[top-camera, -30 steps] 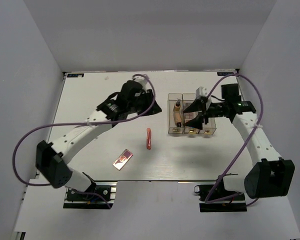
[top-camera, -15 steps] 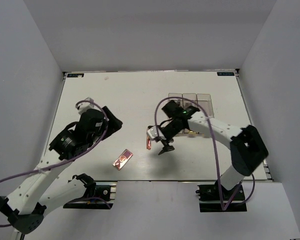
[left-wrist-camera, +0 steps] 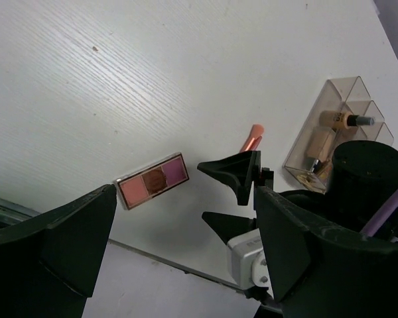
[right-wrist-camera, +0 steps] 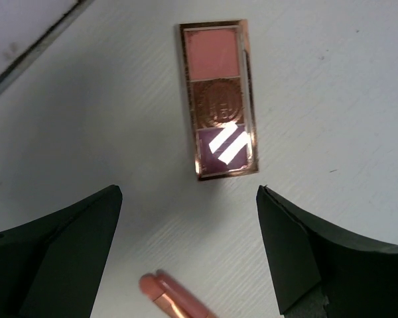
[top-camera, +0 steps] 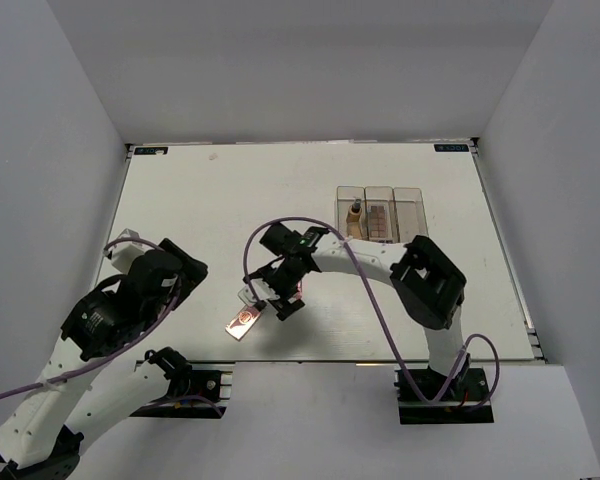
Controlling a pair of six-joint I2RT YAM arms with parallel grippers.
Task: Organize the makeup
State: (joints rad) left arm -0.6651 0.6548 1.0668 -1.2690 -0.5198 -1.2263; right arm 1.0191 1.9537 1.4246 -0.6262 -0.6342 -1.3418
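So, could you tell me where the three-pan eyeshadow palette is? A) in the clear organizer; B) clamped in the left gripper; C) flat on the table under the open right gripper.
C: the right wrist view shows the eyeshadow palette lying flat on the table, untouched, below the open right gripper.

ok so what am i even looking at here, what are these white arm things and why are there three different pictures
A left arm and a right arm are bolted at the near edge of a white table; each ends in a two-finger gripper. The wide picture looks down from above. The other two come from cameras on the wrists, so the dark shapes are each arm's own fingers. On the table lie an eyeshadow palette and a pink stick. A clear box at the back holds a few cosmetics. The right gripper hangs open over the palette; the left gripper is open too. Neither holds anything.
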